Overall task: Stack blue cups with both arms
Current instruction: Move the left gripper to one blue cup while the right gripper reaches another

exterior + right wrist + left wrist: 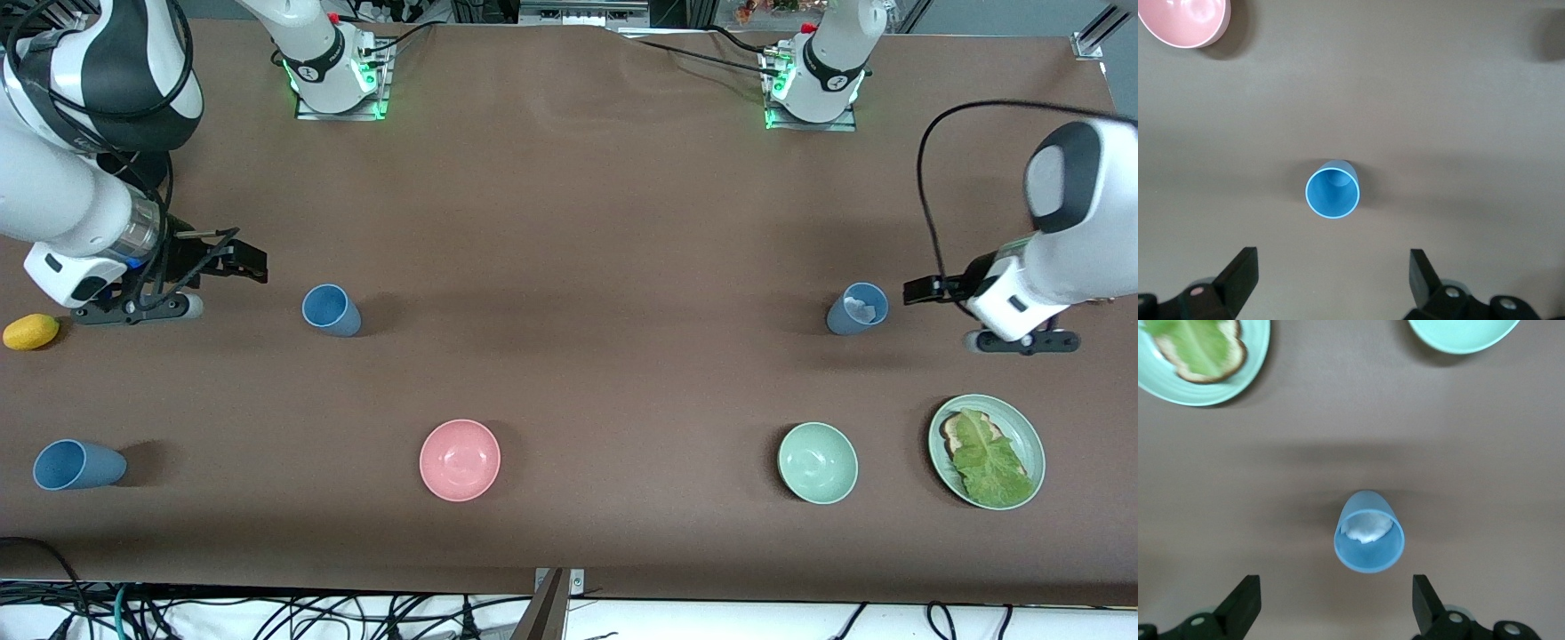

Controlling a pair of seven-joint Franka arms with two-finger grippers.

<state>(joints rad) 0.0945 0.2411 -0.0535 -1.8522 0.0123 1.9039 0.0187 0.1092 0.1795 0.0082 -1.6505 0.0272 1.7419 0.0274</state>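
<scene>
Over the brown surface (569,222), at the right arm's end, the right gripper (1331,283) hangs with its black fingers spread wide and holding nothing; a mid-blue tapered plastic cup (331,310) stands upright just beside it, toward the middle of the surface, untouched. At the left arm's end, the left gripper (1337,608) is likewise wide apart and empty, with a paler grey-blue plastic cup (857,308) standing upright just beside it, something white inside. A third blue cup (78,465) sits nearer the front camera at the right arm's end, and a small yellow object (31,331) lies beside the right gripper. Along the near edge sit a round pink bowl (460,460), a pale green bowl (817,462), and a pale green plate (1022,422) carrying bread and a lettuce leaf (989,458).
</scene>
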